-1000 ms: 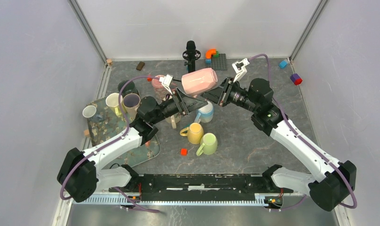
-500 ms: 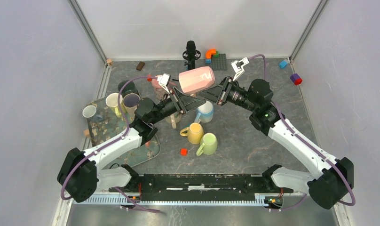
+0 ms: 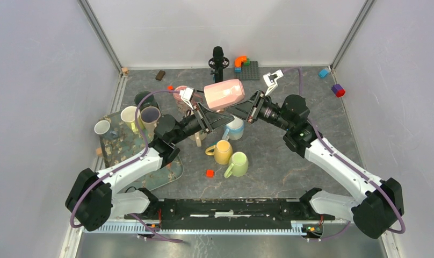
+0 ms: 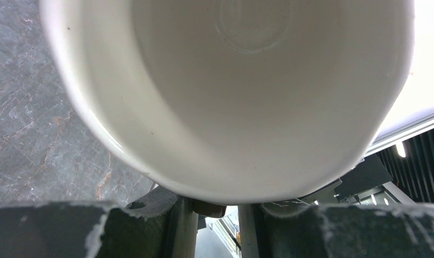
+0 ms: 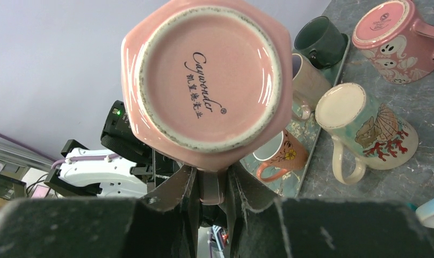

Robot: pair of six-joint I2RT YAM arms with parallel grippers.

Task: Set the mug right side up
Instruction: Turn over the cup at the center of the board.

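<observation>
Pink mug (image 3: pixel 224 93): held in the air above the table (image 3: pixel 290 161), lying on its side between the two arms, with its mouth toward the left arm and its base toward the right. Right gripper (image 5: pixel 211 174): fingers pinched on the mug's handle (image 5: pixel 211 191). This grip shows only in the right wrist view, where the six-sided base (image 5: pixel 207 75) with its printed script faces the lens. Left gripper (image 4: pixel 218 212): fingers close together just beneath the rim; no view shows whether they clamp anything. Only the left wrist view shows the white glazed interior (image 4: pixel 247 97). Only the top view shows the yellow mug (image 3: pixel 223 152) and green mug (image 3: pixel 238 164) side by side on the table nearer the arm bases. The tray (image 3: pixel 114 148) at the left carries further cups. The right wrist view adds a shell-patterned mug (image 5: pixel 365 126) beside that tray.
</observation>
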